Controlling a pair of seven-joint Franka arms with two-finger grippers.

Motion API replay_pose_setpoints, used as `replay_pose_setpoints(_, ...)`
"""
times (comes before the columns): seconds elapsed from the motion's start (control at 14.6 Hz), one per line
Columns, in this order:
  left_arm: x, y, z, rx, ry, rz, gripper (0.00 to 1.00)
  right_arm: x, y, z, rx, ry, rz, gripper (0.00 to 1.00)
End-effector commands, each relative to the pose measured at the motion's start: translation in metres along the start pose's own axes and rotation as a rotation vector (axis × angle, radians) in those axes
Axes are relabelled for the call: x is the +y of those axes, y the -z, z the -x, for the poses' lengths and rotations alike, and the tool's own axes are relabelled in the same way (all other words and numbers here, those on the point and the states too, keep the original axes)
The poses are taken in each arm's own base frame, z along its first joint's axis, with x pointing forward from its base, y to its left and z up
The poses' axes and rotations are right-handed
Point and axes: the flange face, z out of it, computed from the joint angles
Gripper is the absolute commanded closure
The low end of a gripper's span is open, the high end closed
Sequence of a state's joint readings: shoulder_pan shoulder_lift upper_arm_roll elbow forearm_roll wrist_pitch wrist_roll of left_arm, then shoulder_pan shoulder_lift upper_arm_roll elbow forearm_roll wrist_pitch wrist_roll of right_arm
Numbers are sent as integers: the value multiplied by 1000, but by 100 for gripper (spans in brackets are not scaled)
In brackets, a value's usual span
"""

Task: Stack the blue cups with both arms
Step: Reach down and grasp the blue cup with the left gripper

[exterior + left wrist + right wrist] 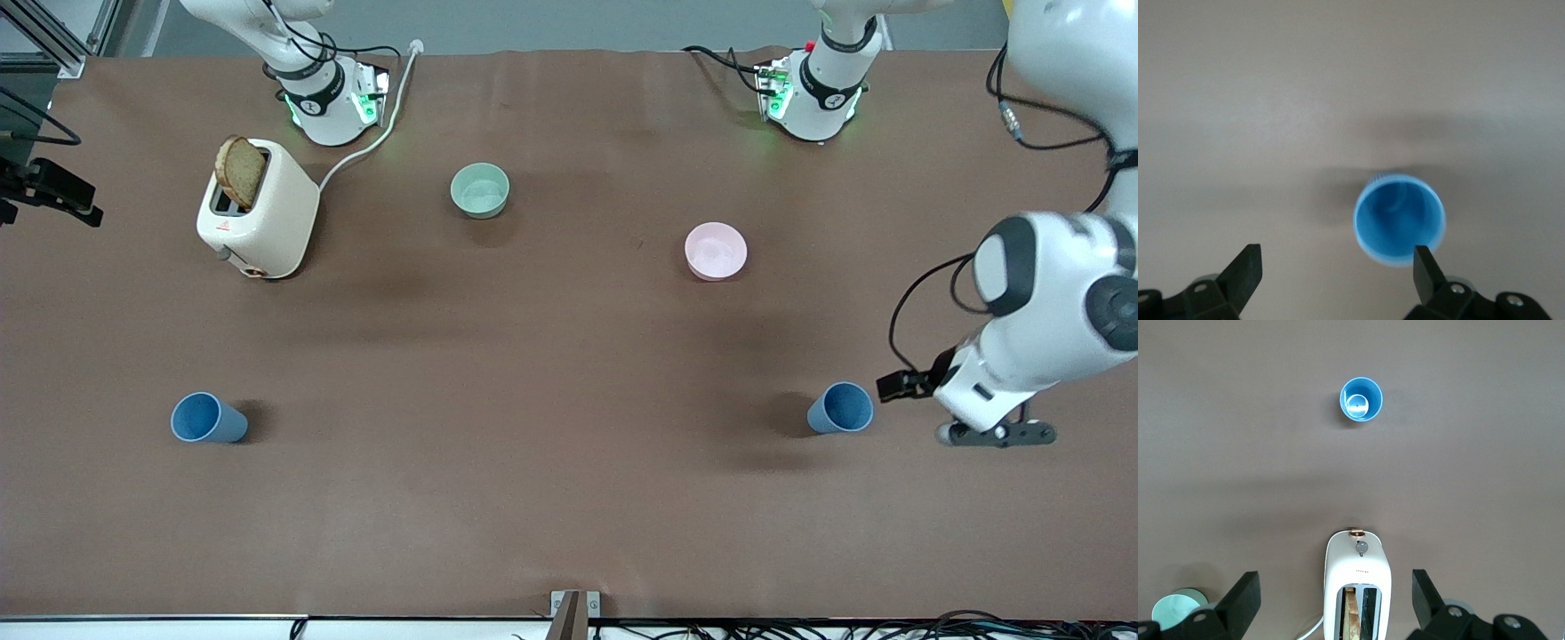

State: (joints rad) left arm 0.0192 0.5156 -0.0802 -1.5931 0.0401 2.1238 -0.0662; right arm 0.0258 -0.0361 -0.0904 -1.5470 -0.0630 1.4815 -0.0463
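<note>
Here the left gripper (1338, 270) hangs spread wide over one blue cup (1399, 219).

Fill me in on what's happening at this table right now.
Two arms are set to stack two blue cups, and neither cup is held yet. The left tool is open, well above the blue cup at the left arm's end. The right tool is open too, high over the toaster, which has a bread slice in it. The other blue cup stands untouched. A green bowl and a pink bowl sit apart.
</note>
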Motion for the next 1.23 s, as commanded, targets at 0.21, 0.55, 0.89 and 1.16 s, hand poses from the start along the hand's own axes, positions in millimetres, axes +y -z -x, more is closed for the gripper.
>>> replay_pose_setpoints(0.21,2,-67,3,-42,-23,-3,13,-2,0,2,0,-10,24,0)
replay_pose_setpoints(0.55,6,-81,10,-71,-30,-3,92,0,0,1,6,-13,24,0)
replay_pose_setpoints(0.89,45,-50,8,-23,-60,2,100,-1,-23,-13,63,-1,22,0)
replay_pose_setpoints(1.16,159,-12,22,27,-5,13,100,19,-77,-57,65,-37,15,0)
